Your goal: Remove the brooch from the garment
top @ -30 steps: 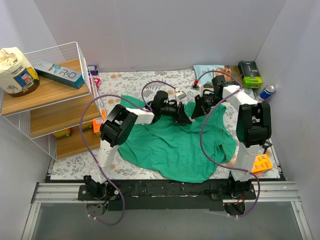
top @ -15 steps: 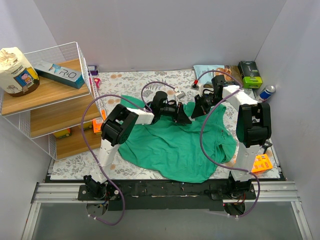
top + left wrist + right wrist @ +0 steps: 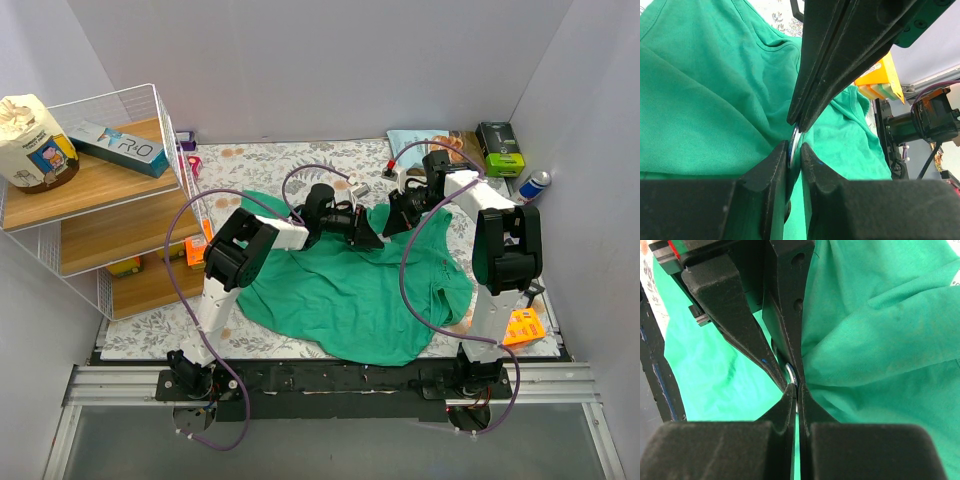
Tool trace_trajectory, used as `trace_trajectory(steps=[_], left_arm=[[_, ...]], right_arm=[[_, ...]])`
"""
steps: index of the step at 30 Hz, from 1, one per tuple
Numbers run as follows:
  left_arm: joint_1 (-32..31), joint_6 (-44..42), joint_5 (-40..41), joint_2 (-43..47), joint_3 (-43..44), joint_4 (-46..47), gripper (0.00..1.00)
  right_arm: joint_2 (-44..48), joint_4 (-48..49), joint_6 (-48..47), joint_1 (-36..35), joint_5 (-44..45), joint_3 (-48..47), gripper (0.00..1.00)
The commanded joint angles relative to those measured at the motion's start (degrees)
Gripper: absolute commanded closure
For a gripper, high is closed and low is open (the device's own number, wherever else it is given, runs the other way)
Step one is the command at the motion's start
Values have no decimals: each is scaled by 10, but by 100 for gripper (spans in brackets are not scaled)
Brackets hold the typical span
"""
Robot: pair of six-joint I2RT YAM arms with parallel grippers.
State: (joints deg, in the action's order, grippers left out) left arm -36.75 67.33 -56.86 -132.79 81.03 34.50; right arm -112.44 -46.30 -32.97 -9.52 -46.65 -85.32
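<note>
The green garment (image 3: 350, 295) lies spread on the floral mat, and it fills the left wrist view (image 3: 705, 95) and the right wrist view (image 3: 890, 325). The brooch shows only edge-on as a thin silvery rim (image 3: 794, 143) (image 3: 791, 375); the top view shows it as a small pale spot between the fingertips. My left gripper (image 3: 368, 238) (image 3: 794, 150) is shut on the brooch together with a fold of cloth. My right gripper (image 3: 386, 228) (image 3: 797, 394) meets it tip to tip from the other side and is shut on the brooch's rim. Both hold the cloth bunched up near the shirt's far edge.
A wire shelf unit (image 3: 110, 200) with boxes stands at the left. An orange box (image 3: 524, 326) lies by the right arm's base. A green box (image 3: 500, 148) and a blue can (image 3: 534, 184) sit at the back right. The floral mat (image 3: 270, 157) shows behind the shirt.
</note>
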Motion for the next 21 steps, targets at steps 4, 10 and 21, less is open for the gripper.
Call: trace_trajectory(steps=[4, 10, 21], left_arm=[[-10, 13, -14, 18, 14, 47, 82], [-10, 16, -10, 18, 13, 48, 94], [-12, 83, 36, 15, 17, 97, 84]], right_arm=[[6, 25, 11, -14, -11, -1, 99], [7, 26, 12, -14, -12, -2, 99], [24, 40, 29, -42, -16, 35, 99]])
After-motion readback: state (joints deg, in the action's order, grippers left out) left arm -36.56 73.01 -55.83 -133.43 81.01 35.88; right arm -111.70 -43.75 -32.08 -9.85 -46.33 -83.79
